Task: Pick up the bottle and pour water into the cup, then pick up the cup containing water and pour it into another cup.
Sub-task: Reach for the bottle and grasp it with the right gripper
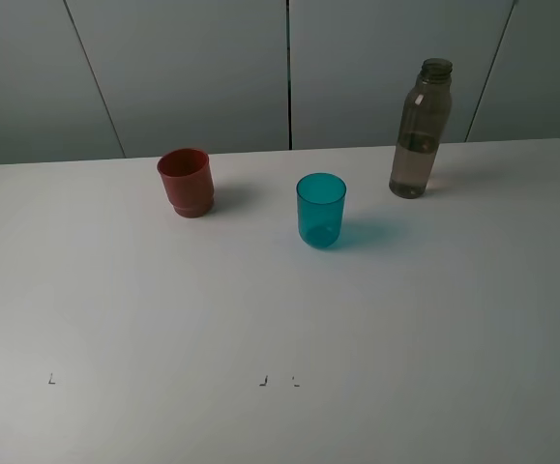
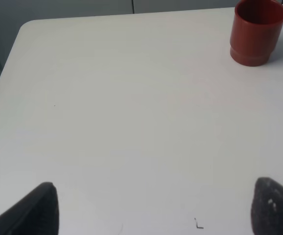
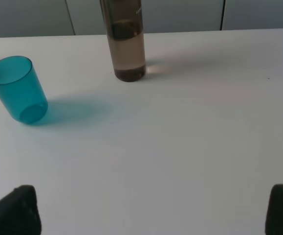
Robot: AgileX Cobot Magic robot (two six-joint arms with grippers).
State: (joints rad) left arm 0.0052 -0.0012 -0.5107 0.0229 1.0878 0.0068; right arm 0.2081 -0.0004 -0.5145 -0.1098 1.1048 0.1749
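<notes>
The smoky grey-brown bottle (image 1: 420, 130) stands upright at the back right of the white table, uncapped and part full of water; it also shows in the right wrist view (image 3: 126, 41). The teal see-through cup (image 1: 320, 210) stands upright at mid table, also in the right wrist view (image 3: 19, 89). The brick-red cup (image 1: 185, 182) stands upright at the back left, also in the left wrist view (image 2: 256, 32). My left gripper (image 2: 153, 210) is open and empty, well short of the red cup. My right gripper (image 3: 153, 213) is open and empty, well short of the bottle. Neither gripper shows in the exterior view.
The white table (image 1: 280, 329) ends at a grey panelled wall (image 1: 212, 68) behind the objects. Small dark marks (image 1: 263, 381) lie on the table near the front. The table's left edge (image 2: 4, 73) shows in the left wrist view.
</notes>
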